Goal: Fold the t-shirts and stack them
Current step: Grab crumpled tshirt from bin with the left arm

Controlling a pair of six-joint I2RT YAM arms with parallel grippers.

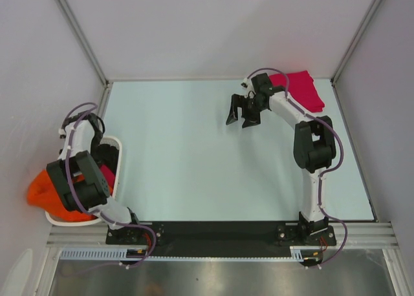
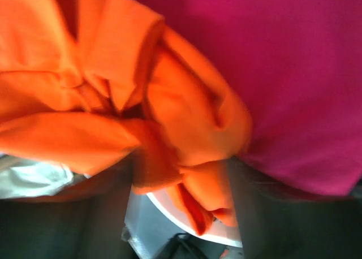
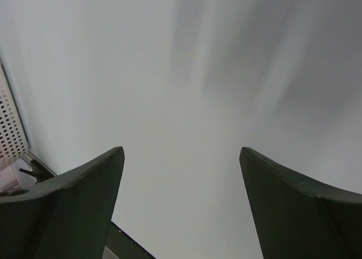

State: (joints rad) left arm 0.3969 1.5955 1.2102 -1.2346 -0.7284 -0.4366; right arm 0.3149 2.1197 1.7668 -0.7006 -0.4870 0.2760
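A bright orange t-shirt (image 1: 40, 191) spills over the left side of the white basket (image 1: 120, 155). A crimson-pink t-shirt (image 1: 107, 177) lies inside it. My left gripper (image 1: 103, 155) reaches down into the basket. In the left wrist view its dark fingers (image 2: 107, 214) stand apart, with a bunched fold of the orange t-shirt (image 2: 186, 117) between them and the crimson-pink t-shirt (image 2: 294, 72) beside it. Another crimson-pink t-shirt (image 1: 304, 89) lies folded at the far right corner. My right gripper (image 1: 240, 120) hovers open over bare table, nothing between its fingers (image 3: 85, 202).
The basket's white rim (image 2: 164, 205) shows under the orange cloth. The pale table (image 1: 207, 160) is bounded by white walls and metal posts. A perforated white strip (image 3: 11, 129) shows at the left of the right wrist view. The arm bases stand on the black front rail (image 1: 213, 231).
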